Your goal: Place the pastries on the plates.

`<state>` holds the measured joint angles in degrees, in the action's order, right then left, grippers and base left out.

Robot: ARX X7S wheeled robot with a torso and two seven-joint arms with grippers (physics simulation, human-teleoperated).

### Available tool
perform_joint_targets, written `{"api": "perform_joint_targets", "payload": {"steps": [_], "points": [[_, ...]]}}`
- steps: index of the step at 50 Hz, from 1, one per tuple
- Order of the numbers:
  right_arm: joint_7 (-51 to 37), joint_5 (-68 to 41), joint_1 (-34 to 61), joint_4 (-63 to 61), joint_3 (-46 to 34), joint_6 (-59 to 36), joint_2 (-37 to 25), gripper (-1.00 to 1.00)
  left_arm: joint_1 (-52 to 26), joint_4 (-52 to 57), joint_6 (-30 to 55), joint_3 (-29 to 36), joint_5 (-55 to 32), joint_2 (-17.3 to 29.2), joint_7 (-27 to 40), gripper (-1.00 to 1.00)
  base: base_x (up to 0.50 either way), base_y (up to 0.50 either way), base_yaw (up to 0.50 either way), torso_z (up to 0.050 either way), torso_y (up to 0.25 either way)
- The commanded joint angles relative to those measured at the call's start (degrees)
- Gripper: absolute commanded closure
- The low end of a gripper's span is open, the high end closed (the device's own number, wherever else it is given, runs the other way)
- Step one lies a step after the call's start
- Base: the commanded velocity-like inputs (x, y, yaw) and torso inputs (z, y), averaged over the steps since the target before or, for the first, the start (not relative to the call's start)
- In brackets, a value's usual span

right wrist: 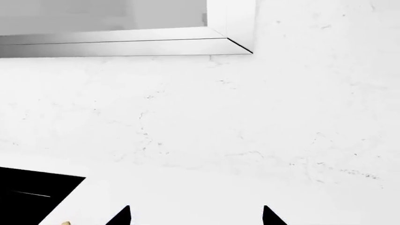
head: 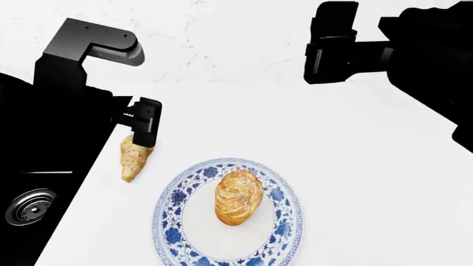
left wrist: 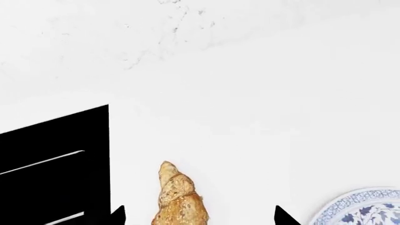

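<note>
The oval golden puff [head: 238, 197] lies in the middle of the blue floral plate [head: 284, 221] near the counter's front. A tan speckled croissant [head: 135, 159] rests on the white counter to the left of that plate. My left gripper [head: 140, 132] hangs open right over the croissant's far end. In the left wrist view the croissant [left wrist: 178, 199] sits between the spread fingertips [left wrist: 119, 216], untouched, with the gripper [left wrist: 201, 217] open and the plate rim [left wrist: 362, 208] off to one side. My right gripper [head: 329, 55] is raised at the back right, open and empty [right wrist: 195, 216].
A black inset surface [head: 37, 166] with a round metal fitting [head: 28, 206] borders the counter at the left, close to the croissant. A marbled white wall [head: 221, 39] rises behind. A pale cabinet edge [right wrist: 125, 42] shows in the right wrist view.
</note>
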<state>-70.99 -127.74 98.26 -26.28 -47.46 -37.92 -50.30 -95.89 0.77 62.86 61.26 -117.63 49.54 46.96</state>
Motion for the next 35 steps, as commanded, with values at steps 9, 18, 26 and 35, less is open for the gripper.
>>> {"api": "perform_joint_targets", "payload": {"steps": [9,18,26,35], "points": [[0.56,1.57,-1.58,-0.14,-0.48,0.05,-0.76,-1.00,2.88,-1.63,-1.99,0.86,2.22,-0.70,-0.72,-1.00,0.00,0.00,0.00,0.000,0.000],[1.11,2.34,-2.22,0.00,-0.61,0.03,-1.03,-1.00,4.19,-3.34,-3.79,0.89,4.00,-0.99,-1.36,-1.00,0.00,0.00,0.00,0.000,0.000],[1.50,3.10,-2.91,0.16,-0.93,-0.04,-1.08,-1.00,6.23,-4.01,-4.28,1.68,5.38,-1.36,-2.89,-1.00,0.00,0.00,0.00,0.000,0.000],[1.62,3.48,-3.59,-0.12,-1.17,0.10,-1.17,-1.00,7.81,-4.54,-4.54,2.58,6.70,-1.87,-3.69,-1.00,0.00,0.00,0.00,0.000,0.000]]}}
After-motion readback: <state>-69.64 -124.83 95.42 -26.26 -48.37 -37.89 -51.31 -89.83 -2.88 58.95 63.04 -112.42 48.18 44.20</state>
